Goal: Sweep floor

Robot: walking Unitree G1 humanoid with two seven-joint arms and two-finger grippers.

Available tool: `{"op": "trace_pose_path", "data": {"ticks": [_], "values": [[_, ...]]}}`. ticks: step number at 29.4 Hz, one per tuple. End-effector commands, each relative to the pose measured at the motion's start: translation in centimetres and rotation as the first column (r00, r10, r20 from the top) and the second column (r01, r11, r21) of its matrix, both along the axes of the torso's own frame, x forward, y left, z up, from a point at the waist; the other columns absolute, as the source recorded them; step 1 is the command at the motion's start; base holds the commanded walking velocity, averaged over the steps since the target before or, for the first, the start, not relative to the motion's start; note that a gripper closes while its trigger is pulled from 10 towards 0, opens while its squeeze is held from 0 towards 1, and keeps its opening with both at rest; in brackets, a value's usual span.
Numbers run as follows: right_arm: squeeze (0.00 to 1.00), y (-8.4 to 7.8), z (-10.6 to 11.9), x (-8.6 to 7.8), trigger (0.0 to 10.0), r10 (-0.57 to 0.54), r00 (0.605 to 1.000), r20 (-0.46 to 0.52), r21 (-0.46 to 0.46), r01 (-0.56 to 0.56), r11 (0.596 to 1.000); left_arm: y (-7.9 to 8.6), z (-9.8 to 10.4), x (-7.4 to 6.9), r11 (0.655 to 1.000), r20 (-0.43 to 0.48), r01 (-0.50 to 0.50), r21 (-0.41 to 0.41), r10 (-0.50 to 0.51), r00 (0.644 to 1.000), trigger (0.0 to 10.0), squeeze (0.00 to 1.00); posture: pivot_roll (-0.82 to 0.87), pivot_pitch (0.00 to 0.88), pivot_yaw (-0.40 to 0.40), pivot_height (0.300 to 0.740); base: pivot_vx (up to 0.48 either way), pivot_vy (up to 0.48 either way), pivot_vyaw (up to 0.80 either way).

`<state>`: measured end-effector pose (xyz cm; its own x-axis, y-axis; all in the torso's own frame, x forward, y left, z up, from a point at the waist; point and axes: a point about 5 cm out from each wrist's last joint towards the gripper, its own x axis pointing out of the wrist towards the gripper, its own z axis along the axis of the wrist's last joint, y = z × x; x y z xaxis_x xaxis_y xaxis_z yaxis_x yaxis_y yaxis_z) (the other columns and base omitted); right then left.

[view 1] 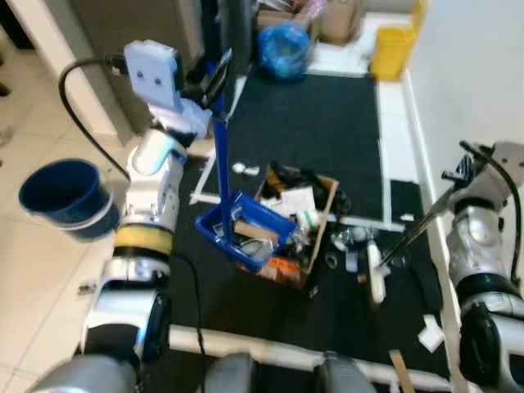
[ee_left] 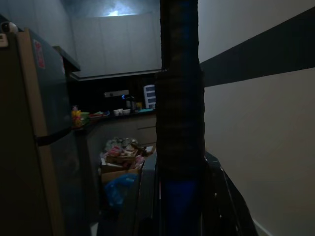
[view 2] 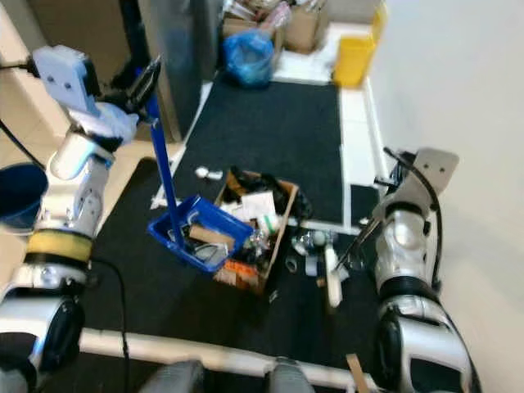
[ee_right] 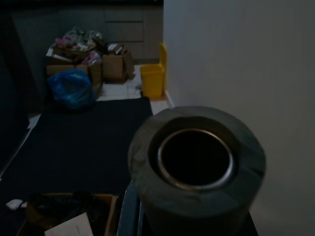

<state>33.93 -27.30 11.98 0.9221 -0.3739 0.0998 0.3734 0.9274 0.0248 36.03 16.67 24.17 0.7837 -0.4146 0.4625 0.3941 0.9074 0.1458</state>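
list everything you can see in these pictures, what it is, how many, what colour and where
Long-handled plastic dustpan: one, blue, on the mat beside the box, handle in the left gripper.
Open cardboard box of rubbish: one, brown, mid-mat.
Floor mat: one, black, centre.
Broom with thin dark handle: one, white head, on the mat, held by the right gripper.
Loose litter: several pieces, near the broom head.
Round plastic bucket: one, blue, on the tiles to the left.
Filled plastic bag: one, blue, beyond the mat.
Plastic bin: one, yellow, by the wall.
Left gripper: black fingers, on the dustpan handle.
Right gripper: on the broom handle.
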Motion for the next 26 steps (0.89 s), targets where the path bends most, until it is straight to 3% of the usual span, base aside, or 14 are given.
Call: {"op": "trace_pose_path", "data": {"ticks": [1, 5, 11, 20, 26], "values": [[0.00, -0.5, 0.3, -0.1, 10.0, -0.018, 1.000, 0.004, -0.001, 0.018, 1.000, -0.8, 1.5, -0.2, 0.999, 0.057, 0.034, 0.018, -0.035, 0.998, 10.0, 0.00, 0.09, 0.000, 0.016, 0.740, 0.349, 0.000, 0.00], [0.00, -0.4, 0.1, -0.1, 10.0, -0.015, 1.000, 0.001, 0.005, 0.015, 1.000, -1.5, 0.9, -0.4, 0.994, 0.031, 0.106, -0.013, -0.105, 0.994, 10.0, 0.00, 0.09, 0.000, 0.018, 0.740, 0.152, 0.000, 0.00], [0.00, -0.3, 0.0, -0.2, 10.0, -0.014, 1.000, -0.001, 0.008, 0.014, 1.000, -2.1, 0.5, -0.7, 0.991, 0.015, 0.131, -0.011, -0.131, 0.991, 10.0, 0.00, 0.09, 0.000, 0.017, 0.740, 0.000, 0.000, 0.00], [0.00, -0.2, -0.2, -0.3, 10.0, 0.001, 1.000, -0.002, 0.016, -0.001, 1.000, -2.9, -0.5, -0.7, 0.984, -0.036, 0.177, -0.028, -0.178, 0.983, 10.0, 0.00, 0.09, 0.000, 0.016, 0.740, 0.127, -0.355, 0.00], [0.00, 0.0, -0.3, -0.5, 10.0, 0.013, 1.000, 0.001, 0.015, -0.013, 1.000, -3.4, -1.0, -0.9, 0.979, -0.052, 0.200, -0.039, -0.202, 0.978, 10.0, 0.00, 0.08, 0.018, 0.015, 0.740, 0.000, 0.000, 0.00]]}}
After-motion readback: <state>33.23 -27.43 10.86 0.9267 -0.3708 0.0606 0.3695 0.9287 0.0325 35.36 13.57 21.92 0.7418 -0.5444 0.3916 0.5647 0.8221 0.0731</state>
